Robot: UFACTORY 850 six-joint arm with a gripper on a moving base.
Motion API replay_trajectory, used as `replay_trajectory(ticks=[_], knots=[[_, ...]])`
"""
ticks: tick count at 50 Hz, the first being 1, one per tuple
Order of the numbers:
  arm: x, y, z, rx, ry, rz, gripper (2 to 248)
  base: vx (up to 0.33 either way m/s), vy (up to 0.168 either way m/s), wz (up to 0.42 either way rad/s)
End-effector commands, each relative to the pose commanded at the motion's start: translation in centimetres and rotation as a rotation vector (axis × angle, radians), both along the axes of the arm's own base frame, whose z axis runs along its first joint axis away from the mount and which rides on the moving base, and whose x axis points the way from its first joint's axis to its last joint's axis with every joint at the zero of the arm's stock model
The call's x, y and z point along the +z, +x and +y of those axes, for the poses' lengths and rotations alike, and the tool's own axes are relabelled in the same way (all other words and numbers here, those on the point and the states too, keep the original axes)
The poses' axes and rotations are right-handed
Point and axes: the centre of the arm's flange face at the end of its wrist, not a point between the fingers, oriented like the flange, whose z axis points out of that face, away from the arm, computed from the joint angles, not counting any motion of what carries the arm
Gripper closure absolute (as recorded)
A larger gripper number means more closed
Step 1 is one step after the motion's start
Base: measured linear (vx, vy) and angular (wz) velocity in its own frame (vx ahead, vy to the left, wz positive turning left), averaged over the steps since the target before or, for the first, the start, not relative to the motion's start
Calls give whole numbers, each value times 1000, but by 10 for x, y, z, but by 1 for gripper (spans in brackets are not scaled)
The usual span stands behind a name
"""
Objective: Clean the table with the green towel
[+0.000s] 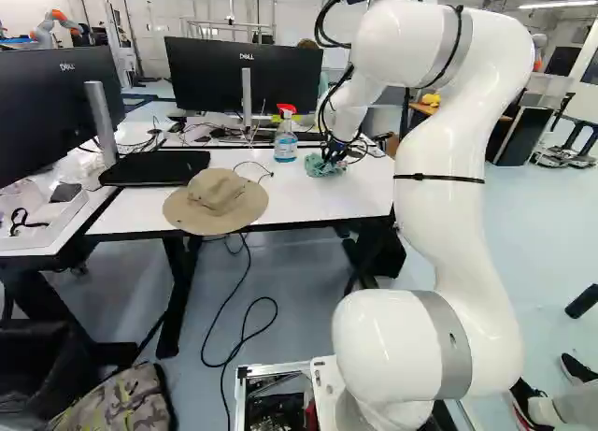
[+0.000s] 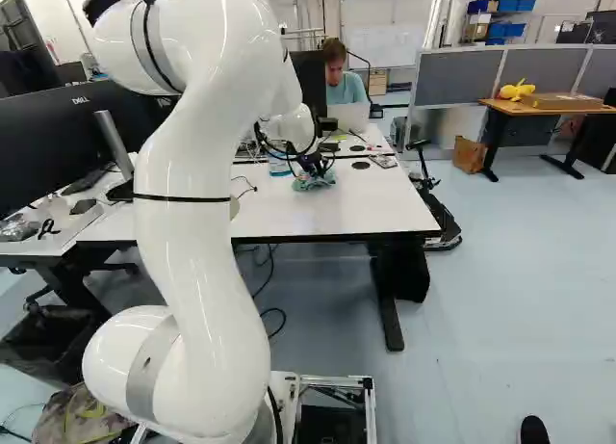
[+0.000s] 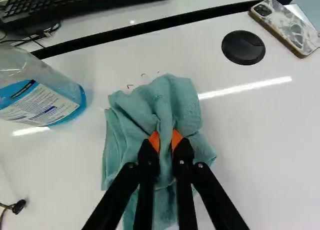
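Black hand point(image 2: 315, 173) clamped on the bunched green towel point(image 3: 172, 103), orange pads point(image 3: 177, 139) pinching a fold, towel lying on the white tabletop point(image 3: 265, 150), small dark marks point(image 3: 130, 86) by its far edge, spray bottle point(image 3: 47, 103) beside it, phone point(image 3: 285, 26) farther off, tan brimmed hat point(image 1: 215, 203) at the front edge.

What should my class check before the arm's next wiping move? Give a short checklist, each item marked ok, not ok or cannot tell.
1. Hand grips towel: ok, a fold is pinched between both pads.
2. Towel rests on the tabletop: ok.
3. Small marks beside the towel wiped away: not ok, they show.
4. Spray bottle apart from towel: ok, a gap separates them.
5. Tabletop free of other items: not ok, a hat lies there too.
6. Tabletop sprayed: cannot tell.
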Motion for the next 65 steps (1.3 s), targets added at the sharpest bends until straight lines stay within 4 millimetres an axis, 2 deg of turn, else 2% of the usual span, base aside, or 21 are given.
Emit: replay_trajectory(ticks=[12, 27, 53, 65], knots=[[-1, 9, -20, -29, -1, -10, 204, 0, 0, 0], [-4, 32, -35, -44, -5, -32, 204, 0, 0, 0], [-10, 77, -34, -32, -12, -76, 204, 0, 0, 0], [-12, 96, -25, -15, -14, -95, 204, 0, 0, 0]])
